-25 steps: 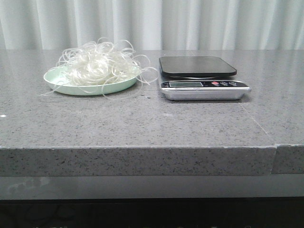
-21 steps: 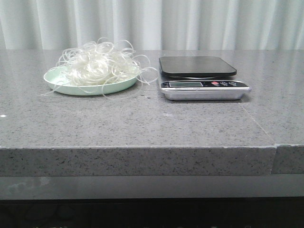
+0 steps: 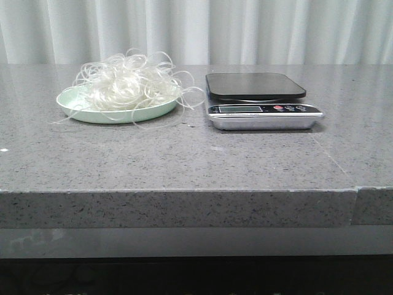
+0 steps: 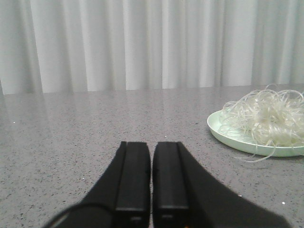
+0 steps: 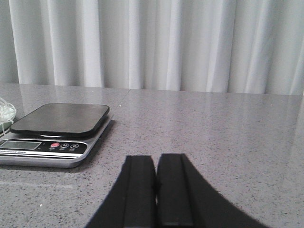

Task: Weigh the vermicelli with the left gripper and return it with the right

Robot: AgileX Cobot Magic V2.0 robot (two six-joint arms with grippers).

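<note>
Nothing has shifted across the last moments: vermicelli [image 3: 126,83] heaped on the pale green plate [image 3: 73,104] just beside the empty scale [image 3: 258,98], my left gripper [image 4: 151,178] and right gripper [image 5: 156,187] both clenched, holding nothing, so weighing hasn't begun.

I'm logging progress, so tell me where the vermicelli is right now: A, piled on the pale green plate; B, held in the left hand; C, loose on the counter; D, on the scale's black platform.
A: the vermicelli is piled on the pale green plate, while the scale beside it is bare.
</note>
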